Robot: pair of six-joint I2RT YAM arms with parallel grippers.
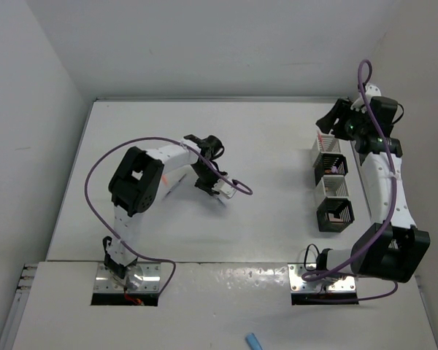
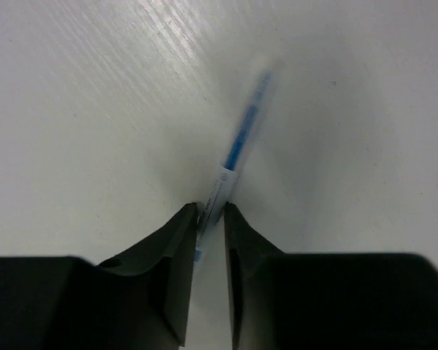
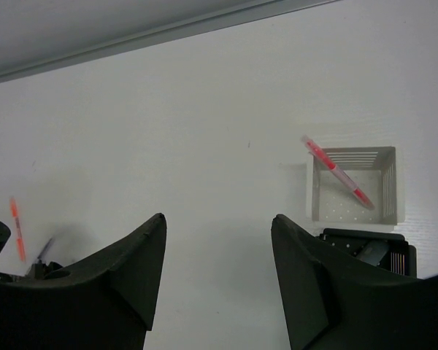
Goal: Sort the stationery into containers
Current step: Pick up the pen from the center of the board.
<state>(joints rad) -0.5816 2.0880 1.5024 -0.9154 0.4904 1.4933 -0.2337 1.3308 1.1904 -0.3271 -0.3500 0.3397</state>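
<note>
Pinching the blue pen (image 2: 241,142) partway along, shaft jutting ahead over the surface (image 2: 73,109), your left hand (image 2: 211,211) could let it pivot or slip in transit; only the right wrist view shows your right hand (image 3: 219,222) gaping wide, a pink pen (image 3: 337,173) leaning in the white box (image 3: 389,186) ahead.

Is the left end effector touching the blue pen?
Touching. The left wrist view shows the left end effector pinching the blue pen between its fingers.

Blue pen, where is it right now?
In the left wrist view the blue pen is pinched in the left end effector, pointing away over the table. From above, that is mid-table, left of the mesh boxes.
</note>
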